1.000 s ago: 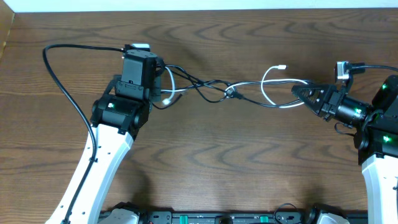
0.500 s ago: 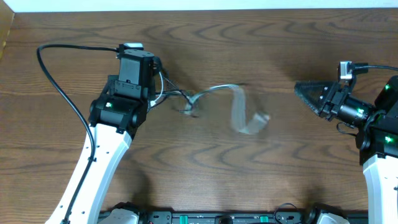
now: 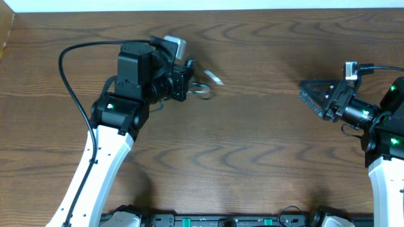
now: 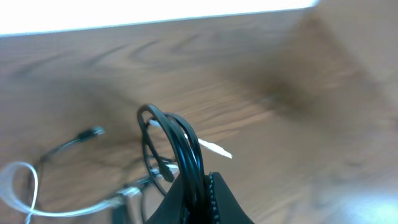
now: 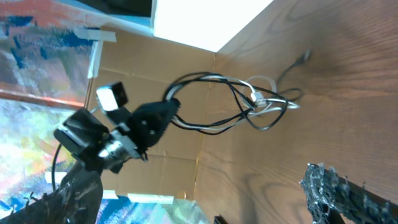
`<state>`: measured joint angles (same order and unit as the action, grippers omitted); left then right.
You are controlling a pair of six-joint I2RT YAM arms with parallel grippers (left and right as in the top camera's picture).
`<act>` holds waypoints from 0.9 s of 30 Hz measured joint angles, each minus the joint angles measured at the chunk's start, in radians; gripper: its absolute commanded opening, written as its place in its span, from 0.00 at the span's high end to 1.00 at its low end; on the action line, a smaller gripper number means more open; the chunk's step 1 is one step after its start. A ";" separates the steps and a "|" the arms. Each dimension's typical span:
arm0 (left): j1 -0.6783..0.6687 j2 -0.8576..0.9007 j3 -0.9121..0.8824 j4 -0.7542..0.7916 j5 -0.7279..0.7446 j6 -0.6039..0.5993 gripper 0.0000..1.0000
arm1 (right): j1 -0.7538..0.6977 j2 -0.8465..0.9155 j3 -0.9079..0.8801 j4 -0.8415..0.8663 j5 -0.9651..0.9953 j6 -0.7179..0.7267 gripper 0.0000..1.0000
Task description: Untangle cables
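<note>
Where the left fingers (image 4: 214,199) pinch them, the cables (image 3: 202,85) form one compact tangle. The black cord (image 4: 177,140) rises in tight loops at the grip, and the white cord (image 4: 22,186) trails in a slack loop beside it, with one white plug end sticking out. I read the bundle just left of the middle of the tabletop (image 3: 252,157). The right fingers (image 5: 339,193) stand spread and empty. One second ago the cables were stretched between both arms; they have since sprung back to the left side.
</note>
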<state>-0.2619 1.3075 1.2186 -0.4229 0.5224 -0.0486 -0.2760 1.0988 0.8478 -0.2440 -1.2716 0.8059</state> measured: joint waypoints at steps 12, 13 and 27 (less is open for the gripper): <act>-0.013 0.000 0.000 0.302 0.276 -0.116 0.93 | 0.124 0.000 0.000 -0.117 0.123 -0.081 0.01; -0.021 0.000 0.000 0.319 0.288 -0.123 0.93 | 0.141 0.000 0.000 -0.119 0.135 -0.084 0.01; -0.146 0.000 0.000 0.370 0.345 -0.146 0.92 | 0.300 0.000 0.000 -0.119 0.396 -0.119 0.01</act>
<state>-0.4084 1.3075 1.2186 -0.0525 0.8677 -0.1951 0.0238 1.0988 0.8478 -0.3630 -0.8757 0.6872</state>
